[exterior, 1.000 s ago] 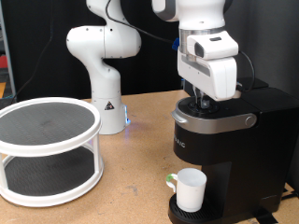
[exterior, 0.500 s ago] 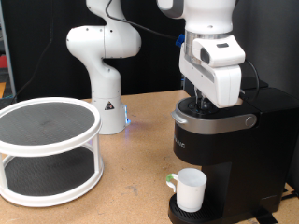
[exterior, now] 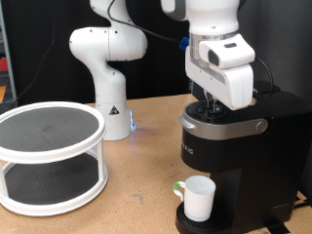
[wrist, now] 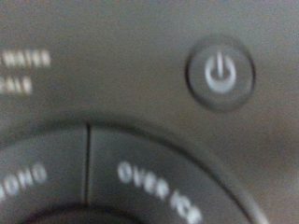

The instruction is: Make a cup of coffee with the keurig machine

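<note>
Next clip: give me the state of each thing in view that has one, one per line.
cup: upright on the drip tray, under the brew head.
keurig machine: lid down; the wrist view shows its power button close up.
gripper: low over the machine's top; fingers hidden.
two-tier white rack: upright, nothing visible on its shelves.

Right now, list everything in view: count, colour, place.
keurig: 1, black with grey lid handle, exterior view's right; the wrist view shows its top panel.
power button: 1, dark with pale icon, on keurig's top panel, wrist view.
OVER ICE button: 1, dark with white lettering, same panel.
cup: 1, white with green on the handle, on the drip tray under the keurig's spout.
two-tier rack: 1, white with dark mesh shelves, exterior view's left.
table: 1, brown.
arm: 1, white, base on the table.
gripper: 1, at keurig's top, fingers hidden.
</note>
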Action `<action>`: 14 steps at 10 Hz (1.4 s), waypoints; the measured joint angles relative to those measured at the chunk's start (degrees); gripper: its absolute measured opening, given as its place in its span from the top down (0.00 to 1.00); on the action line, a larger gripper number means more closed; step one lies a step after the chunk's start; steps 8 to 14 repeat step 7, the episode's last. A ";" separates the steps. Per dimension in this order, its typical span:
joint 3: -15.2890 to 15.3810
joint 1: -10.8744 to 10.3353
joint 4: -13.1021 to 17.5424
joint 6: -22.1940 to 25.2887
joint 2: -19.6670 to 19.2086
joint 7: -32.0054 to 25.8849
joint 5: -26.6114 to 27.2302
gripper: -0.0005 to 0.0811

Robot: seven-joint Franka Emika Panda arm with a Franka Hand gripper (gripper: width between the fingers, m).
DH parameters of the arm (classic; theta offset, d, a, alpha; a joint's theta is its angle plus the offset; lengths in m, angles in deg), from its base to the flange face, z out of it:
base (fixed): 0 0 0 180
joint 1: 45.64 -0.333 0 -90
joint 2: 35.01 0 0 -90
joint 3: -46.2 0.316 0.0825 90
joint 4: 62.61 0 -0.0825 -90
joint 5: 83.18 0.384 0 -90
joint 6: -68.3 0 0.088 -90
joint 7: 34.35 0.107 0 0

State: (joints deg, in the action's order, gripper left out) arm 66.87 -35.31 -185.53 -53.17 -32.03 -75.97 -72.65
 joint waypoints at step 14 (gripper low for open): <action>-2.76 0.01 -2.69 1.49 7.41 -6.47 13.79 0.98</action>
